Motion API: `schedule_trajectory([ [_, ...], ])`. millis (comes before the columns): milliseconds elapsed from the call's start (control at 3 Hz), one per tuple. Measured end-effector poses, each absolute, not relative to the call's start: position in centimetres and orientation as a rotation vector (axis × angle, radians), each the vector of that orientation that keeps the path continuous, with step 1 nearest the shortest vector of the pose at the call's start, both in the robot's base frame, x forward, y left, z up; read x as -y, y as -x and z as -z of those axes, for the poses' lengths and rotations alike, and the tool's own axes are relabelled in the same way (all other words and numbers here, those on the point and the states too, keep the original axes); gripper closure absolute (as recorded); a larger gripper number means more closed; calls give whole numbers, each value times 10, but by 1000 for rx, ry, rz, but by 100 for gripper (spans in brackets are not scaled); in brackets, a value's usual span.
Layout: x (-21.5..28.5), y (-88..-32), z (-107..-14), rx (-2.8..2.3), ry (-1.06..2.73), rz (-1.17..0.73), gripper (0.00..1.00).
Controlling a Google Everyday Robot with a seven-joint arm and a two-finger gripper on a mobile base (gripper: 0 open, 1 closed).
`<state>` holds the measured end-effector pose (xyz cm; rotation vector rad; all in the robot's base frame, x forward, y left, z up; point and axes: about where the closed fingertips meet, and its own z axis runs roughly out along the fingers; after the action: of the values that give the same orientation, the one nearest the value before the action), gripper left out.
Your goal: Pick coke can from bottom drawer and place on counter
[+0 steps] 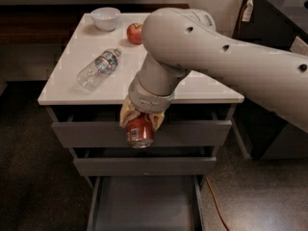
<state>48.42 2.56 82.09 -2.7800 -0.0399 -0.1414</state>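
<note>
My gripper (140, 121) hangs from the big white arm in front of the cabinet. It is shut on the coke can (140, 131), a dark red can with a silver end pointing down. The can hangs in the air before the top drawer's front, just below the edge of the white counter (72, 61). The bottom drawer (144, 203) stands pulled open below, with a dark grey interior and nothing visible inside it.
On the counter lie a clear plastic water bottle (98, 69) on its side, a red apple (134, 33) and a white bowl (105, 18). A dark cabinet (284, 13) stands at the right. An orange cable (216, 206) runs on the floor beside the drawer.
</note>
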Motion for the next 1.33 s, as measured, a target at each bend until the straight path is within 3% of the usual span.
schedule_trajectory([
  [667, 14, -481, -904, 37, 2793, 187, 100],
  [1333, 56, -511, -953, 20, 2759, 78, 100],
])
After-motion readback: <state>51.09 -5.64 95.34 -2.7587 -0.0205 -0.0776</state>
